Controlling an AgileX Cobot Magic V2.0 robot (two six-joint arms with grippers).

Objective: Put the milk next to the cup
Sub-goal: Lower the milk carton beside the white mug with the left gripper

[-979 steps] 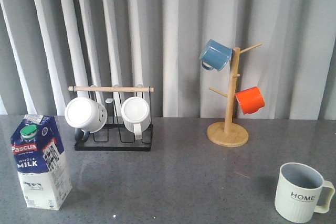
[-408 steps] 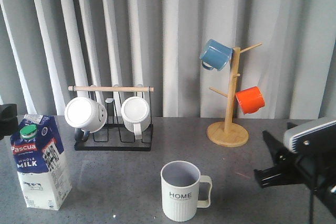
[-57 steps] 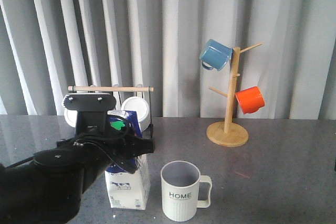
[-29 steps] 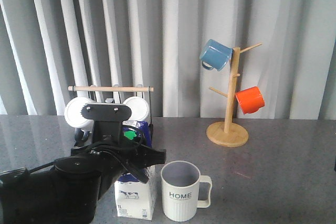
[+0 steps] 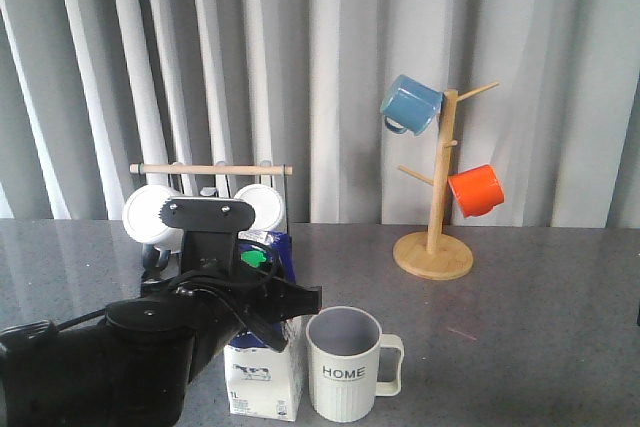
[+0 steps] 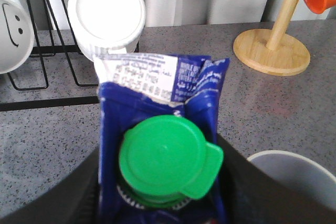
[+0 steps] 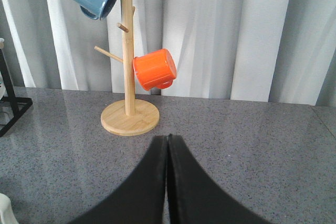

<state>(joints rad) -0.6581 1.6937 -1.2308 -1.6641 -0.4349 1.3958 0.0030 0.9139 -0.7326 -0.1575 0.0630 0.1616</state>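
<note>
The milk (image 5: 265, 379), a white and dark-blue carton with a green cap (image 5: 254, 257), stands upright just left of the cup (image 5: 346, 367), a smooth pale mug printed "HOME" with its handle to the right. Its base is level with the cup's base, close to it or touching it. My left gripper (image 5: 262, 299) is shut on the carton's upper part, the black arm covering its left side. In the left wrist view the cap (image 6: 163, 161) fills the middle between the black fingers (image 6: 262, 192), and the cup's rim (image 6: 294, 174) shows beside them. My right gripper (image 7: 167, 148) is shut and empty over bare table, out of the front view.
A black wire rack with a wooden bar (image 5: 212, 169) holds two white mugs (image 5: 262, 202) behind the milk. A wooden mug tree (image 5: 433, 252) at back right carries a blue mug (image 5: 410, 104) and an orange mug (image 5: 475, 190).
My left gripper has carried the milk right, from a gap away to right beside the cup. The cup has moved from the far right to the middle of the table, and the right gripper has moved up.
</note>
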